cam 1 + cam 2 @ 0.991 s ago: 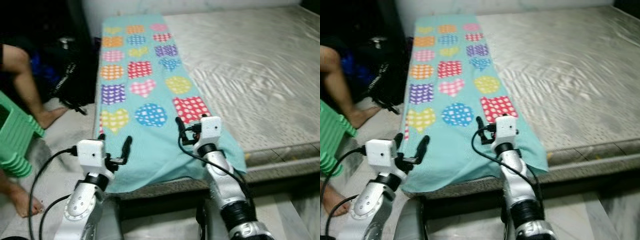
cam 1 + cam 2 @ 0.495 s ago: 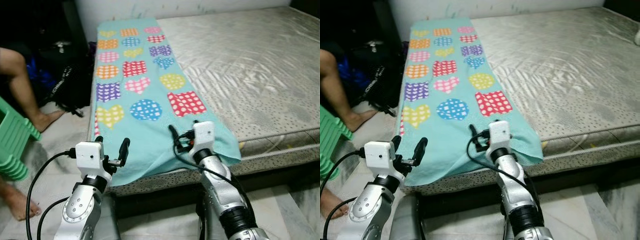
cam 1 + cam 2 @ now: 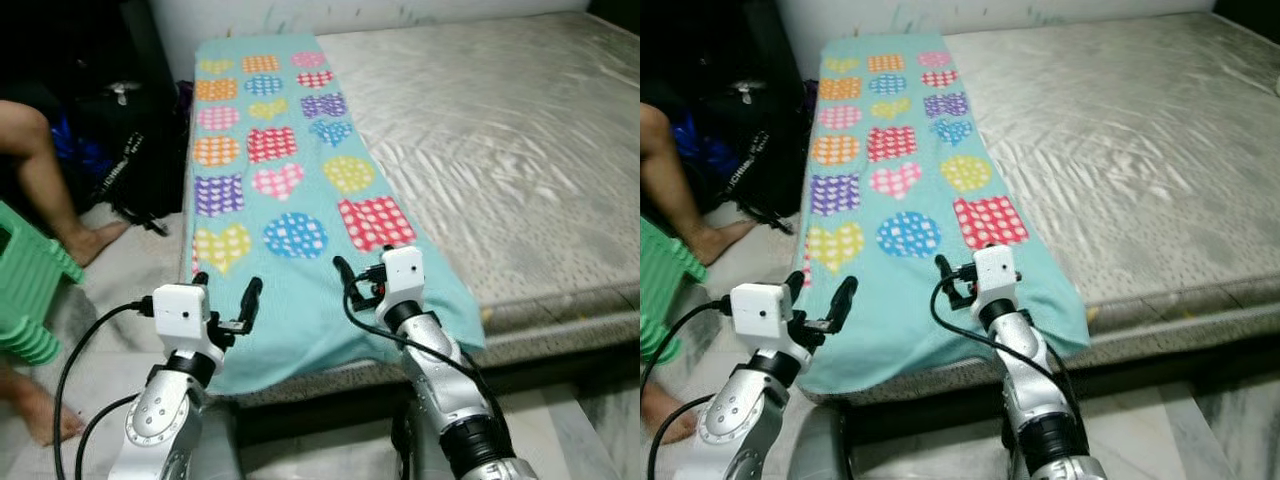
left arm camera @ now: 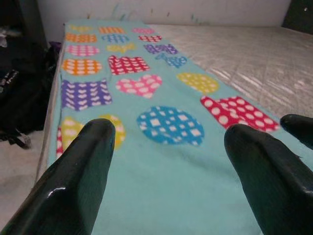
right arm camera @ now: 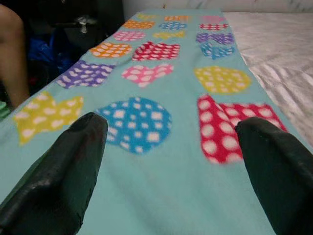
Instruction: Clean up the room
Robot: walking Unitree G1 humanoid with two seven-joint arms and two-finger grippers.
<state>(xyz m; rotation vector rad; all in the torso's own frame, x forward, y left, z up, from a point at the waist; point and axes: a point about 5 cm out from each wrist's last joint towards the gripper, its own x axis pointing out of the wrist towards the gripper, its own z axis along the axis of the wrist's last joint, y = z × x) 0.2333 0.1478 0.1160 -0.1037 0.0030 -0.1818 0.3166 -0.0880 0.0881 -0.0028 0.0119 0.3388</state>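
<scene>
A turquoise blanket (image 3: 290, 190) with coloured hearts and dots lies spread along the left side of the bed (image 3: 520, 150). Left hand (image 3: 228, 292) and right hand (image 3: 360, 270) hover released over its near edge, grasping nothing

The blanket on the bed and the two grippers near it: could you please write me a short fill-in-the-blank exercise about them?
1. The turquoise blanket lies along the robot's ____ side of the mattress.
2. The left gripper and the right gripper both have their fingers ____.
3. The blanket's near end hangs over the mattress's ____.
4. Left of the bed stands a ____ plastic stool.

Missing words: left; open; edge; green
</scene>
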